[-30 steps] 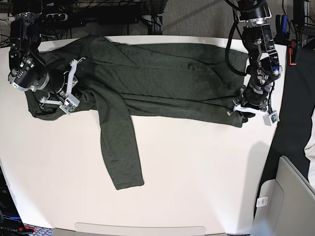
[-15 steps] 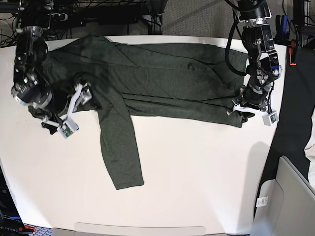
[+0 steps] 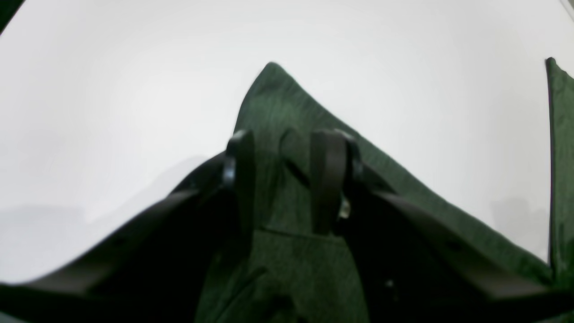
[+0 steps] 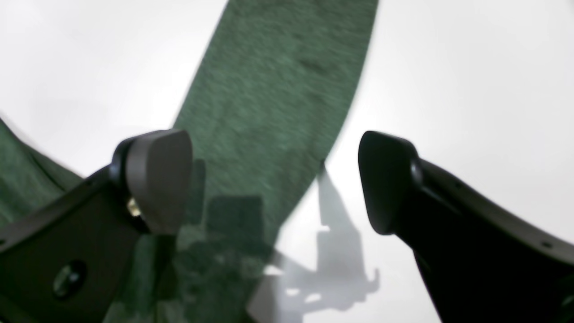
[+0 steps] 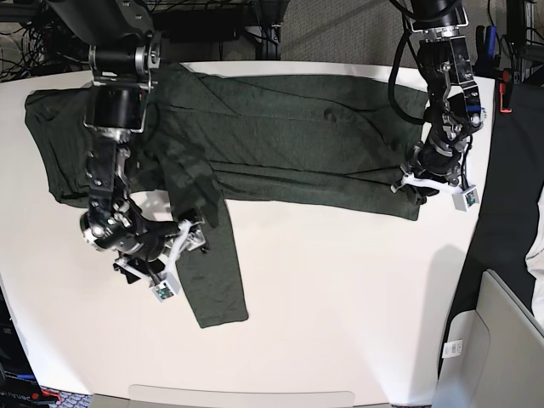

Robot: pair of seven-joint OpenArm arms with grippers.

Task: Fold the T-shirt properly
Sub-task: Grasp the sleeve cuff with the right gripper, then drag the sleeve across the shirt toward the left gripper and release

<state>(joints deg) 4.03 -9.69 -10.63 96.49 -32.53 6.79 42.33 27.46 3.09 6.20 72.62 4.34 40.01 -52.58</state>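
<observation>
Olive knit: the shirt (image 5: 280,140) lies spread flat across the far half of the white surface (image 5: 340,306), body running from left edge to right.
Sleeve: one long sleeve (image 5: 212,263) hangs down from the shirt's left part toward the near edge, flat on the surface, cuff end nearest the viewer.
Right pincer (image 5: 183,246): on the base view's left, low over the sleeve's left edge, about halfway down it; jaws spread wide, nothing between them. In its wrist view the sleeve (image 4: 278,98) runs up between the two fingers, closer to the left one, with bare surface under the other.
Middle: shirt body shows long folds and a seam line, no print.
Left pincer (image 5: 421,183): on the base view's right, at the shirt's lower right corner; jaws narrow, above the fabric, gripping nothing. In its wrist view the cloth (image 3: 287,134) rises to a peak between the fingers (image 3: 329,175).
Right edge: dark gear (image 5: 501,76) beside the surface.
</observation>
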